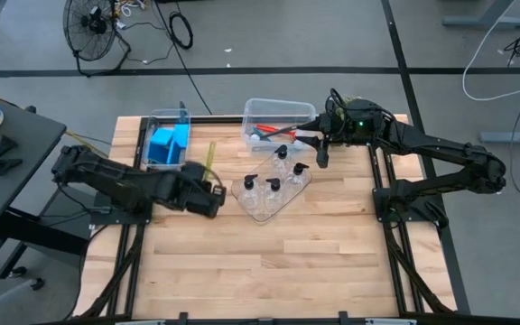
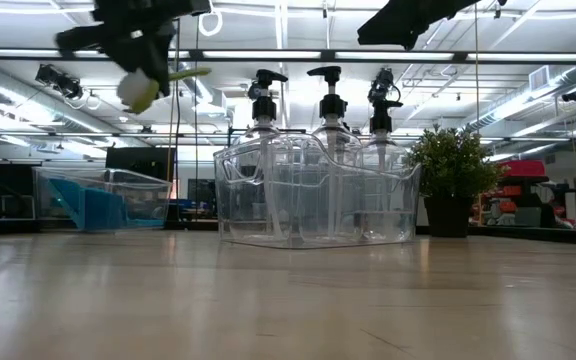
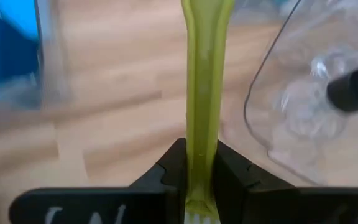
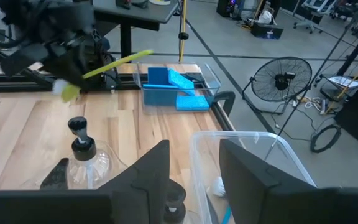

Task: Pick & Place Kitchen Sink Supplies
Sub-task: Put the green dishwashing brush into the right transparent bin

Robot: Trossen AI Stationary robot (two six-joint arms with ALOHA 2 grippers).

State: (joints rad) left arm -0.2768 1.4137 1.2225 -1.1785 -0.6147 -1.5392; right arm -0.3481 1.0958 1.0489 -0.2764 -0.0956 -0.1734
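Observation:
My left gripper (image 1: 213,187) hovers above the table between the sponge bin and the bottle tray, shut on a yellow-green brush (image 1: 211,161). The brush also shows in the low view (image 2: 173,76) and the right wrist view (image 4: 114,65). Several clear pump bottles (image 1: 274,187) stand in a clear tray (image 1: 242,200). Blue sponges (image 1: 165,144) lie in a clear bin. A red brush (image 1: 273,129) lies in the far clear bin (image 1: 278,105). My right gripper (image 1: 321,159) hangs open over that bin's right end, holding nothing. My left gripper pinches the yellow-green brush's handle just beside its white bristle head (image 3: 201,177) between the two fingers. The handle (image 3: 205,74) runs forward along the fingers, toward the table's far edge. The brush is lifted well clear of the table, with its bristle head (image 2: 140,90) lowest.
The bottle tray (image 2: 318,200) sits mid-table, with the sponge bin (image 2: 98,200) to its left and a potted plant (image 2: 453,165) to its right. The near half of the wooden table (image 1: 260,271) is bare. Black frame rails run along both side edges.

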